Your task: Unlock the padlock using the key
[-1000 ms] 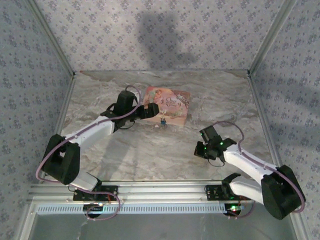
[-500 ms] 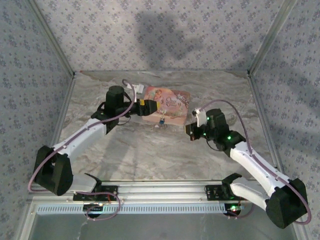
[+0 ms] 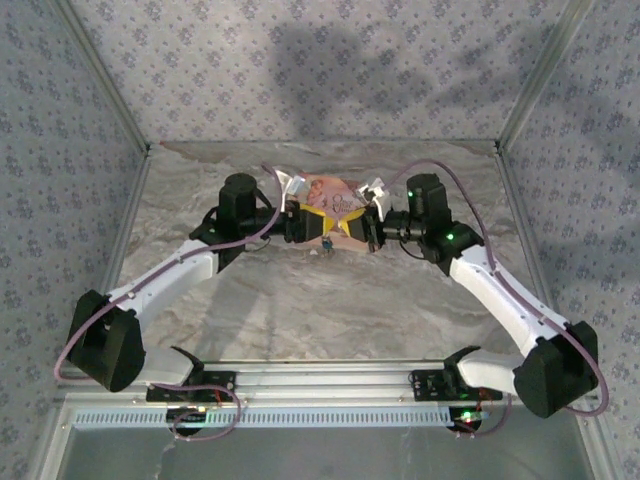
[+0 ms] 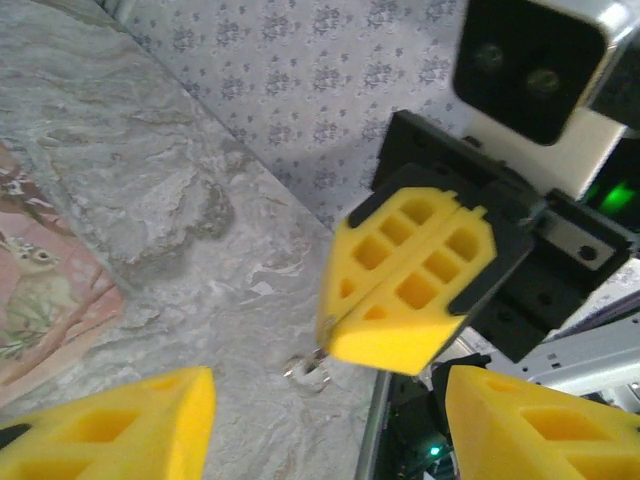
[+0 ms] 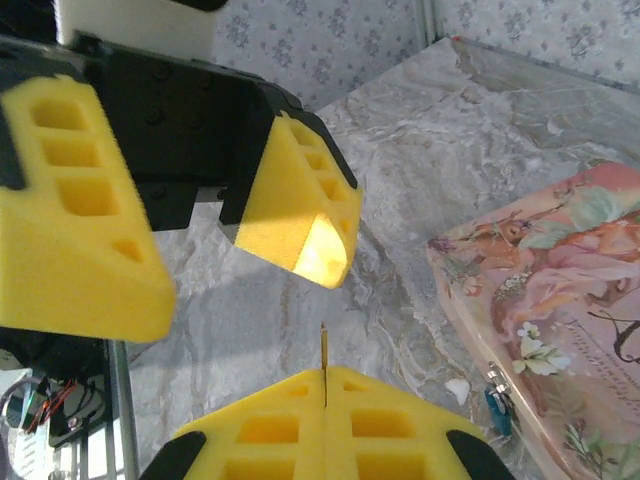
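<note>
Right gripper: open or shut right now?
Shut: the right gripper has its yellow pads pressed together with no gap, a thin key pinched between.

Left claw (image 4: 325, 435) gapes open facing the right claw (image 4: 390, 345), pinched shut.

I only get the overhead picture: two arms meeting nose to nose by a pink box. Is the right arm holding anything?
Observer: Yes. The right gripper is shut on a thin key; its tip just pokes out.
Operator: And the left one?
Observer: The left gripper is open wide, facing that key.
Operator: Where's the padlock?
Observer: The teal padlock sits at the pink box's edge, no gripper touching it.
</note>
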You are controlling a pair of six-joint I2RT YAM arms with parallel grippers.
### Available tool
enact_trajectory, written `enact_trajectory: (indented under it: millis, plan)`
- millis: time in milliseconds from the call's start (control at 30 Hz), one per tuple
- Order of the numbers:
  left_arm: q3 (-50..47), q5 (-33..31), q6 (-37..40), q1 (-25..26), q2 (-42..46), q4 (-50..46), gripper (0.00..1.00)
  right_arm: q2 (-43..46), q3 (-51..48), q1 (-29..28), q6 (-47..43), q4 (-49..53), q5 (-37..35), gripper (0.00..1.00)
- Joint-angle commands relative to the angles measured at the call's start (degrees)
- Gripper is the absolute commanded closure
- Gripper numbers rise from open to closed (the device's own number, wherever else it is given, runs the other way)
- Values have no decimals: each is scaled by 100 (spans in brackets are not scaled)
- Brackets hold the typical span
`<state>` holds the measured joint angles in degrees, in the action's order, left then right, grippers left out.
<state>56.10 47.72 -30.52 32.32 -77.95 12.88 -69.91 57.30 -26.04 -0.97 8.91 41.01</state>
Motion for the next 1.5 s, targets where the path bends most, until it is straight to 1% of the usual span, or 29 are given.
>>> enact_trajectory:
  millis: [0,100,300,400,567,667,700,767,900,967,1067,1467]
  plan:
    - [213,199,7,36,-51,351,41,-83,203,-82,-131,-32,337,100]
    - [234,194,-14,72,-84,373,45,-111,203,-129,-100,-69,346,100]
    - [310,201,37,143,-161,284,50,-93,212,-147,-35,-152,389,100]
    - [323,202,64,170,-175,264,55,-92,209,-148,13,-195,381,100]
    - [323,194,73,192,-184,257,72,-93,194,-154,97,-283,380,100]
    - [340,179,73,196,-184,257,87,-93,180,-134,181,-297,380,100]
    - [336,160,74,196,-176,251,92,-85,170,-108,253,-318,408,99]
    - [332,79,56,206,-152,264,100,-63,118,-15,456,-439,489,93]
    - [313,-26,38,205,-117,298,100,25,-214,156,1036,-1047,671,74]
    - [305,-52,26,205,-123,307,100,30,-321,154,1148,-1193,680,69]
    - [305,-53,7,206,-118,331,100,-35,-373,135,1208,-1209,723,66]
    - [279,-222,-6,207,-103,336,100,-319,-382,21,1301,-1225,881,65]
